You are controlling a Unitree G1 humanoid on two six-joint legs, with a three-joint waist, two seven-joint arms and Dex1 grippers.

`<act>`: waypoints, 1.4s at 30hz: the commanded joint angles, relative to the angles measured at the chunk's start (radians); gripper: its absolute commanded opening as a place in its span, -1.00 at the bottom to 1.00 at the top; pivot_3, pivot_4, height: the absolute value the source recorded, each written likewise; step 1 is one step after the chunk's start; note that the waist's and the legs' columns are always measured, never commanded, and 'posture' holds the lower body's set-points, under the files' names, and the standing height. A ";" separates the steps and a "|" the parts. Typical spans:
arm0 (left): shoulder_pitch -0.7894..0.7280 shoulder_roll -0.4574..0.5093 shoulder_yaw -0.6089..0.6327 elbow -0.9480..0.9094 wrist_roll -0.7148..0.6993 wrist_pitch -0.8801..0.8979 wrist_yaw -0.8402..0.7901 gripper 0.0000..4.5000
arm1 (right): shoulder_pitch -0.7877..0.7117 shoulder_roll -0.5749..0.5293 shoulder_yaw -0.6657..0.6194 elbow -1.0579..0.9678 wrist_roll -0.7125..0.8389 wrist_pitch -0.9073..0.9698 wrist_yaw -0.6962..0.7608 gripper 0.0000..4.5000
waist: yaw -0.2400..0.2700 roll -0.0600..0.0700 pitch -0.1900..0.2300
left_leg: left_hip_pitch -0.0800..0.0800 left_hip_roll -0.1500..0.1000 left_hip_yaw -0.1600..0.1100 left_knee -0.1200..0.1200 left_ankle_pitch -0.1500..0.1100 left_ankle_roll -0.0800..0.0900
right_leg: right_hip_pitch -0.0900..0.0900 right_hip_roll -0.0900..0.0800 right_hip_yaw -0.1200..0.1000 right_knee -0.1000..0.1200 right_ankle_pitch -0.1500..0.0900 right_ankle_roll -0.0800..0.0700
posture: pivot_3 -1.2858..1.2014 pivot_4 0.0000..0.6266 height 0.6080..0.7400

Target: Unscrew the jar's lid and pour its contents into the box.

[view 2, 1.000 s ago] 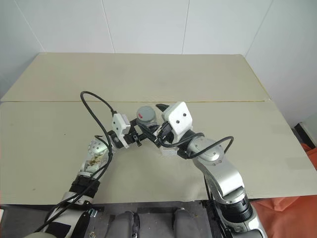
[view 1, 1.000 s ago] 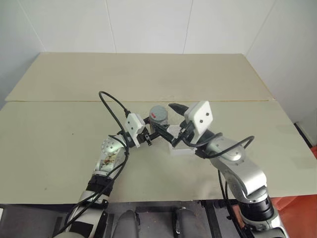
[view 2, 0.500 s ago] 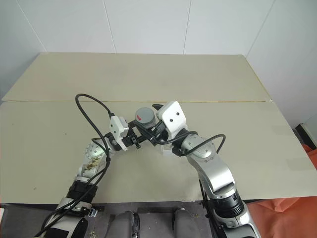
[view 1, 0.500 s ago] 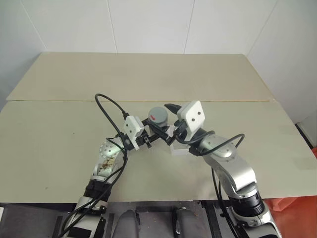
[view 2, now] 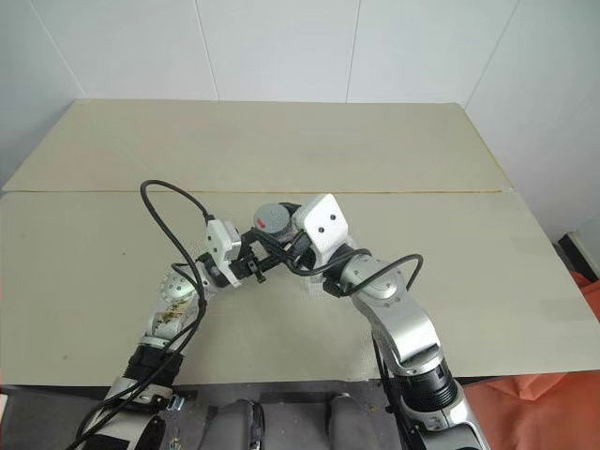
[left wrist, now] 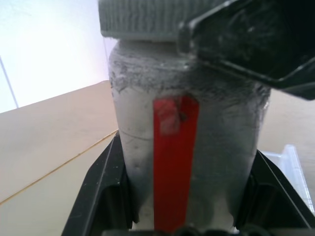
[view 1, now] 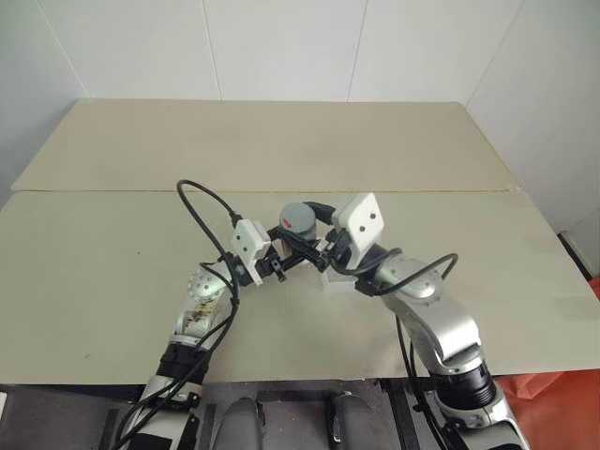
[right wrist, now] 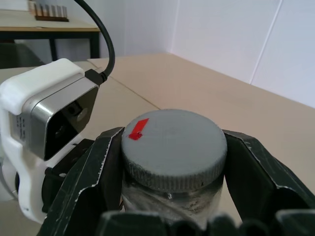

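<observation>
Above the middle of the table (view 1: 112, 272), raised clear of its surface, I have the jar (left wrist: 184, 152) clamped upright in the left gripper (left wrist: 187, 194), whose two black fingers (left wrist: 101, 189) press against opposite sides of the grey body with the red stripe facing the wrist camera. I read this hold as an anchor: the body must not turn while the cap is worked. From the right, the right gripper (right wrist: 172, 162) is closed on the lid (right wrist: 174, 147), one finger on each side of its ribbed rim, with the small red mark on the lid's top toward the left arm. The lid sits fully on the jar, so I judge that unscrewing is only about to begin and nothing has been poured. The two arms meet nose to nose, the right hand slightly higher than the left, which suits a grip on the cap above a grip on the body. The box (view 1: 339, 281) lies on the table just below and slightly right of the jar, partly hidden by the right arm; its nearness should keep the later pour short. My next concern is that the twist turns the lid alone, not the whole jar in the left fingers.
</observation>
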 commanded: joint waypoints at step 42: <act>0.125 0.048 -0.056 -0.279 -0.097 0.151 -0.084 -0.09 | -0.047 -0.201 -0.266 -0.014 0.298 -0.047 0.416 0.99 | 0.011 0.001 0.000 | 0.002 0.001 0.001 0.000 0.001 0.001 | 0.001 0.001 0.001 0.001 0.002 -0.001 | 0.03 -0.52 1.00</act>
